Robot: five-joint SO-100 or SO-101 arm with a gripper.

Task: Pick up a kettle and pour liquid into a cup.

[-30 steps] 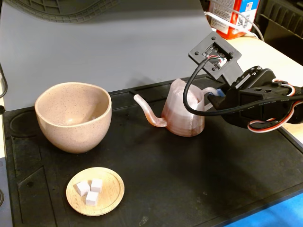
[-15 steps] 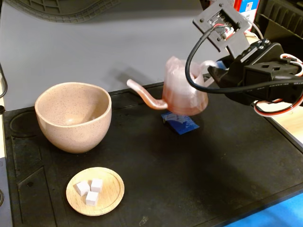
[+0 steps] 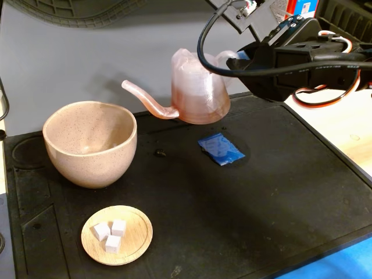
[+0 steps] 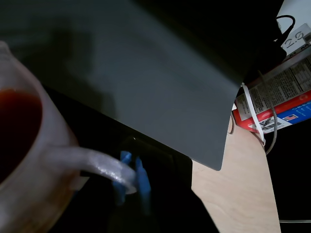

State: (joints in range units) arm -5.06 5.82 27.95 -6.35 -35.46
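The kettle (image 3: pixel 197 96), pinkish-white and ribbed, hangs in the air above the black mat in the fixed view. Its thin spout points left, and the tip is just above and right of the cup's rim. My gripper (image 3: pixel 238 58) is shut on the kettle's loop handle at the right. The cup (image 3: pixel 90 142), beige with dark speckles, stands at the left of the mat. Nothing shows inside it. In the wrist view the kettle (image 4: pixel 29 184) fills the lower left, with reddish-brown liquid (image 4: pixel 17 126) inside. There the blue tips of my gripper (image 4: pixel 131 174) clasp the handle (image 4: pixel 92 162).
A small wooden saucer (image 3: pixel 138 239) with three white cubes lies at the front left. A blue packet (image 3: pixel 220 149) lies on the black mat (image 3: pixel 279 197) below the kettle. A grey backdrop stands behind. A red-and-white carton (image 4: pixel 277 97) stands at the back right on the wooden tabletop.
The kettle has risen off the mat and moved left toward the cup, held by my gripper. The blue packet that lay under it is now uncovered.
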